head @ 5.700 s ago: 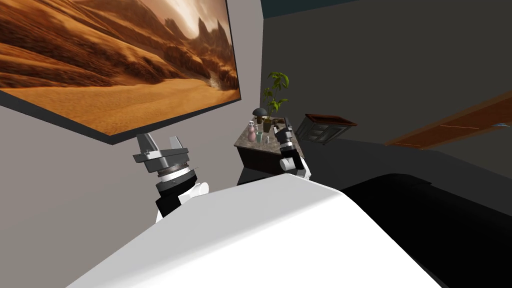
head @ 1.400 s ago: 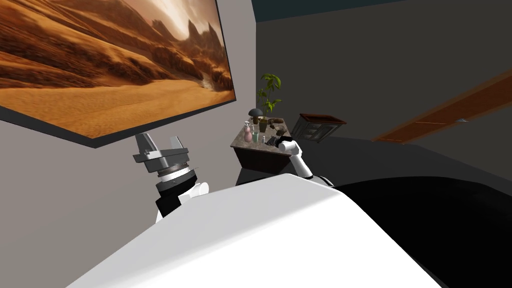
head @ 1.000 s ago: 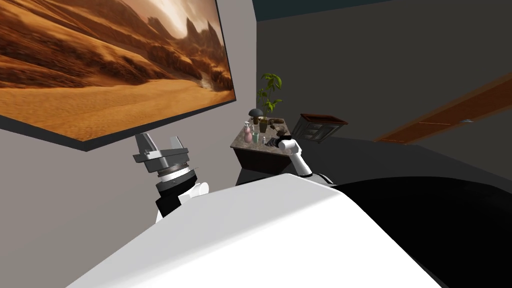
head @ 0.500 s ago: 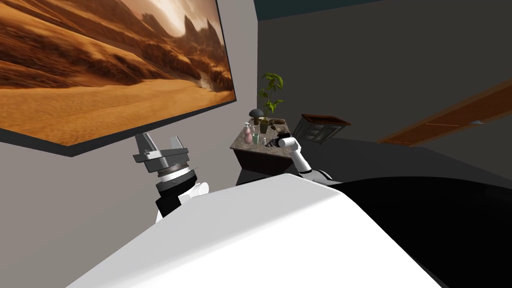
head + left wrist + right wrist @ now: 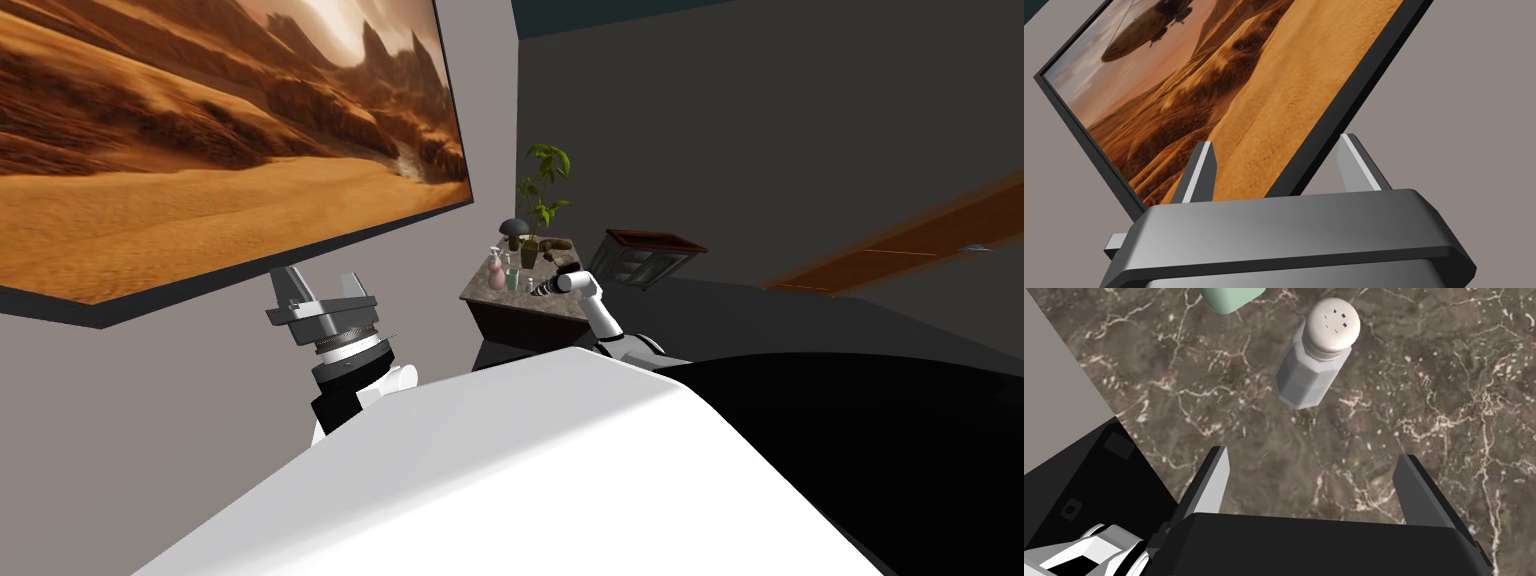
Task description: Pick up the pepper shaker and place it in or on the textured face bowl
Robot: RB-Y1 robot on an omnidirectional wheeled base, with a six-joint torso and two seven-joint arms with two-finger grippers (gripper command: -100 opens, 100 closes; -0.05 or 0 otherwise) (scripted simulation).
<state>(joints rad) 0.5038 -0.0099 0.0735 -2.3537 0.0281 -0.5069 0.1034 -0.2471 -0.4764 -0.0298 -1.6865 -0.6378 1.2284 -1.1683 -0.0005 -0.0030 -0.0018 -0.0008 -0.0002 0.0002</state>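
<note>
**Right end effector released over the surface; shaker not grasped**

Right arm: the right end effector [image 5: 1313,458] is poised over a dark brown, white-veined marble surface [image 5: 1434,403], pointing down at it. Its fingers [image 5: 1216,473] stand wide apart with nothing between them.

Task item: the pepper shaker [image 5: 1314,368] stands on the surface, upright as far as can be judged. It has a clear grey faceted body and a rounded white cap with small holes. It lies ahead of the fingertips, roughly on the line between the two, and is apart from both.

Neighbouring items: a pale green vessel [image 5: 1231,297] stands just beside the shaker, on its far side from the end effector. In the head view, a pink bottle [image 5: 496,270] and a potted plant [image 5: 543,195] share the surface.

Left arm: the left end effector [image 5: 1276,165] is raised beside the chest, fingers spread and holding nothing.
</note>
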